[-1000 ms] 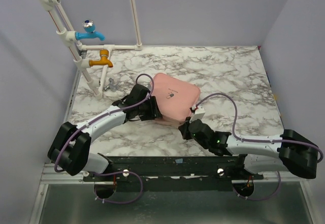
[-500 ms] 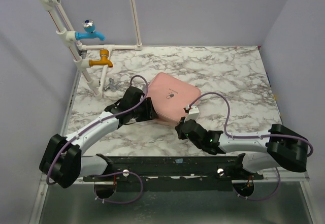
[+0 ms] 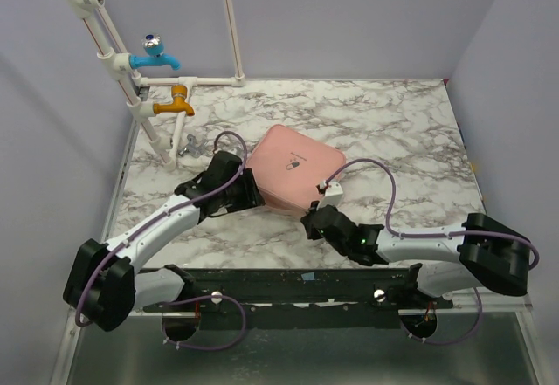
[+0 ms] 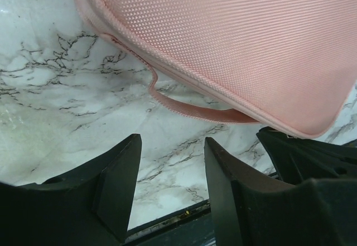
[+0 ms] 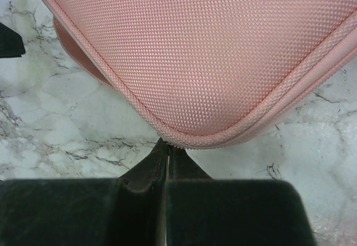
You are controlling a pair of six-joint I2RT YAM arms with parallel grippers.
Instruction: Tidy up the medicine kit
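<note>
The medicine kit (image 3: 297, 168), a pale pink zip case with its lid down, lies in the middle of the marble table (image 3: 393, 123). My left gripper (image 3: 251, 195) is open at the case's left side, with only bare marble between its fingers (image 4: 172, 140). Just ahead of them I see the pink shell (image 4: 234, 39) and its carry loop (image 4: 189, 111). My right gripper (image 3: 312, 218) is shut. Its tips (image 5: 167, 144) touch the zip seam at the near corner of the case (image 5: 212, 51). Whether anything is pinched between them cannot be made out.
White pipes with a blue tap (image 3: 155, 53) and an orange tap (image 3: 175, 102) stand at the back left. Purple walls close in the table on three sides. A black rail (image 3: 297, 278) runs along the near edge between the arm bases.
My left gripper has drawn back from the case toward the left and opened slightly wider. The right arm shifted left along the case's near corner, then held still, staying shut.
</note>
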